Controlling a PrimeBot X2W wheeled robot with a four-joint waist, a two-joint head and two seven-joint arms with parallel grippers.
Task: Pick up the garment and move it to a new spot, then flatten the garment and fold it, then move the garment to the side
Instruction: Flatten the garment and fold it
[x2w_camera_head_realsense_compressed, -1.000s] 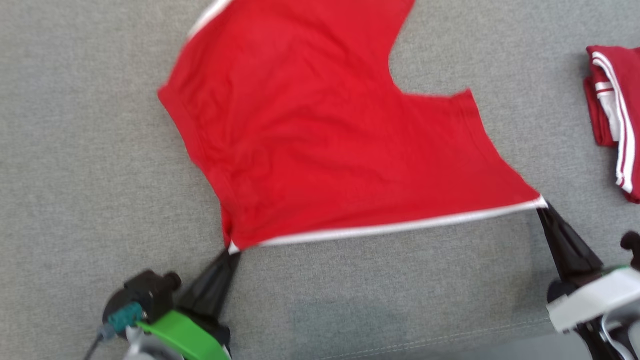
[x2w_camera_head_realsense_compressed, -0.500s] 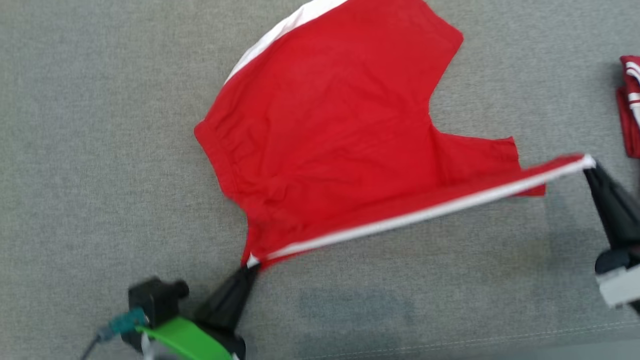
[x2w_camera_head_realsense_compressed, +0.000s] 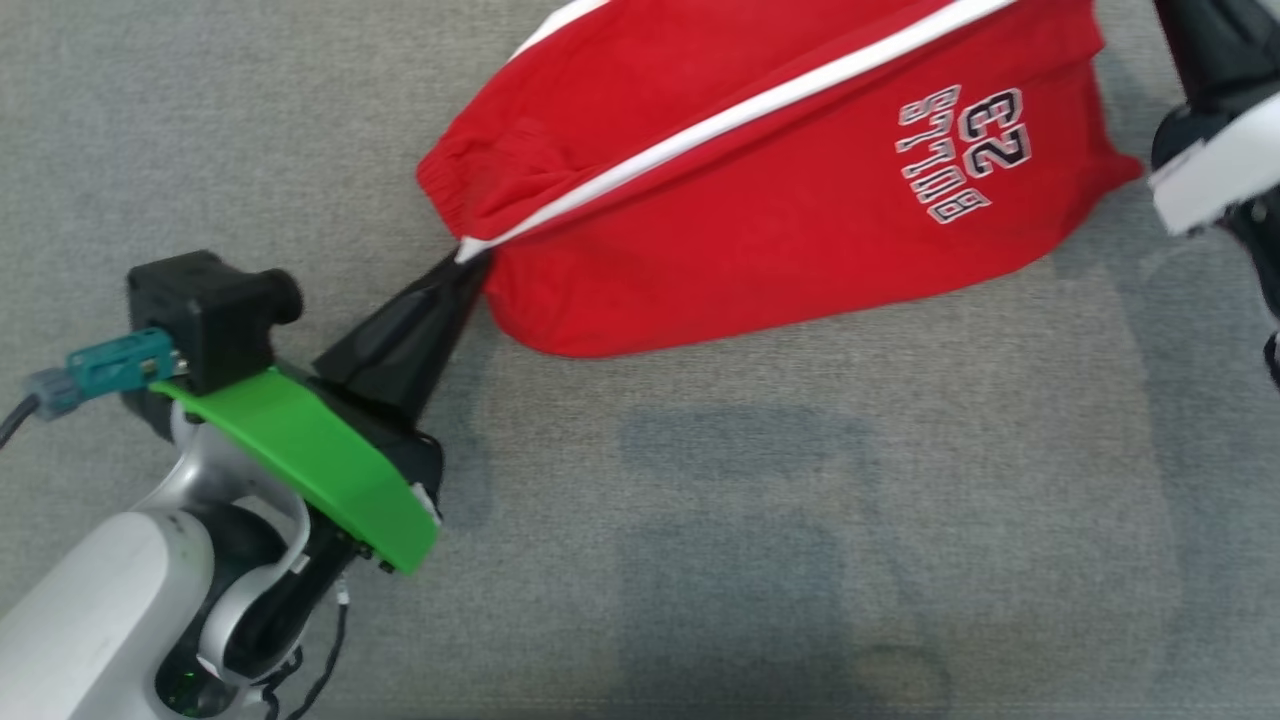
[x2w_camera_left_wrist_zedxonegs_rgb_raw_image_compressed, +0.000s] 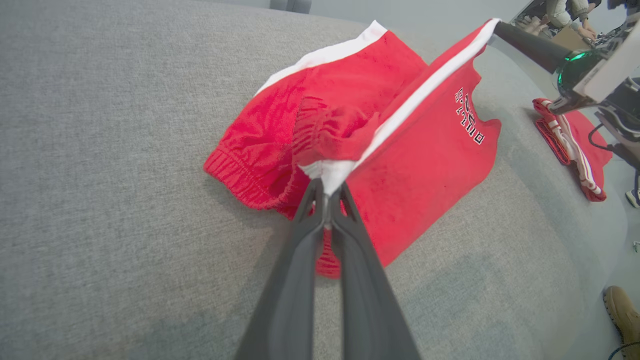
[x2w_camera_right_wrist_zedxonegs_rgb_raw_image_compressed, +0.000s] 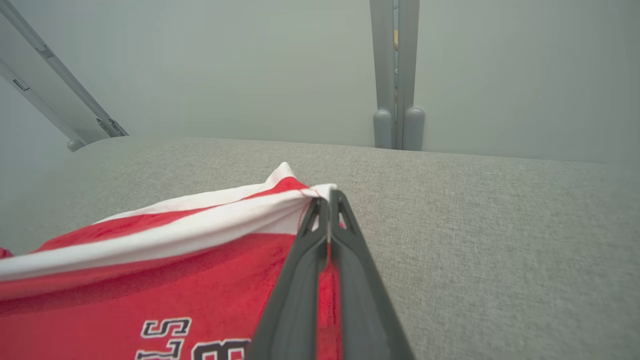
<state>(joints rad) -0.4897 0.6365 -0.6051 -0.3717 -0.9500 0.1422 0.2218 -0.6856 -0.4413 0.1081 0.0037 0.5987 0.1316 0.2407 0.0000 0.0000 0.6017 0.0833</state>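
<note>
Red knit: my basketball shorts (x2w_camera_head_realsense_compressed: 760, 230), soft, light and limp; they drape and crease freely.
Position: half-folded on the grey surface (x2w_camera_head_realsense_compressed: 800, 500), striped edge raised between my hands.
Left hand (x2w_camera_head_realsense_compressed: 465, 262): clenched on the white stripe at the waistband corner.
Right hand (x2w_camera_right_wrist_zedxonegs_rgb_raw_image_compressed: 327, 200): clenched on the same stripe at the hem corner.
Best hold: stitched corners, I judge; doubled cloth slips least.

A grey cloth-covered tabletop (x2w_camera_head_realsense_compressed: 800, 520) with a rounded edge carries a pair of red shorts (x2w_camera_head_realsense_compressed: 760, 230) (white side stripes, a number print), part resting on the cloth and part lifted off it. Well apart from them, a folded red garment (x2w_camera_left_wrist_zedxonegs_rgb_raw_image_compressed: 580, 150) with white stripes lies flat.
</note>
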